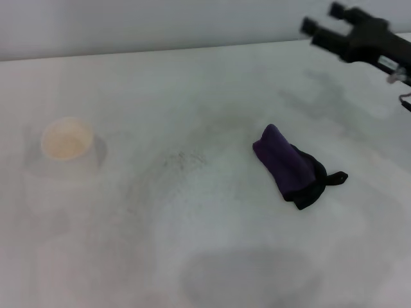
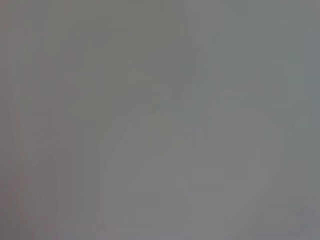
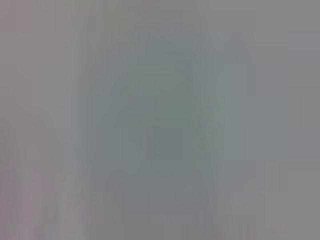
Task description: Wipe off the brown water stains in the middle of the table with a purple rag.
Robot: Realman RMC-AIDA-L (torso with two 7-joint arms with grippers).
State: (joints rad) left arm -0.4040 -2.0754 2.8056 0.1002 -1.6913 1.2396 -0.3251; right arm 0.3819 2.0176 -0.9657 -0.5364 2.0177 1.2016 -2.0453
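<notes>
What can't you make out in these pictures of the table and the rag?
- Brown water stains: no tan blotch is visible in the head view.
- Left end effector: outside the head view; the left wrist view shows only grey.
- Right end effector: arm cut off by the head view's right edge; the right wrist view shows only grey.
- Purple rag: folds blurred.

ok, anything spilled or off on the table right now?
No brown stain stands out. There is only a faint grey speckled smudge mid-table, between the cup and the bunched purple rag, which lies untouched. The right end effector hangs open above the far right corner. Both wrist views show nothing usable.
</notes>
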